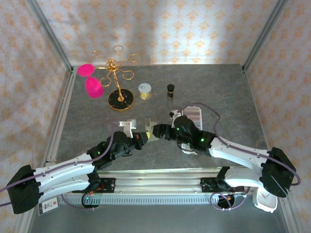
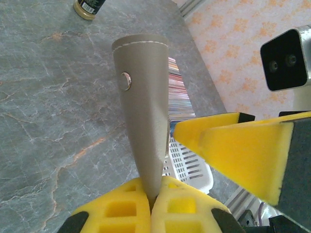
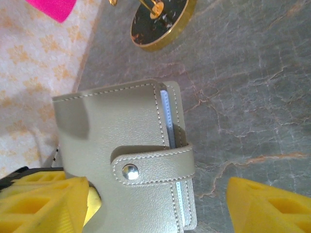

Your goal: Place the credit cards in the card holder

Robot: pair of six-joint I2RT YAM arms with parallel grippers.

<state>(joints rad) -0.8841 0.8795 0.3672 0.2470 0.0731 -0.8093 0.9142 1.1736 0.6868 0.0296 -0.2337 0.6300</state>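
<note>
1. Grey marbled surface, patterned walls around it; both arms are meeting at mid-surface.
2. Left jaws are pressing together on one edge of the holder and presenting it on end, probably so the other arm can work on it.
3. Right jaws are standing spread, one either side of the holder, gripping nothing.
4. Snap tab is sitting fastened; it probably needs opening first.
5. Cards are lying stacked in the white tray, just beside the holder.
</note>
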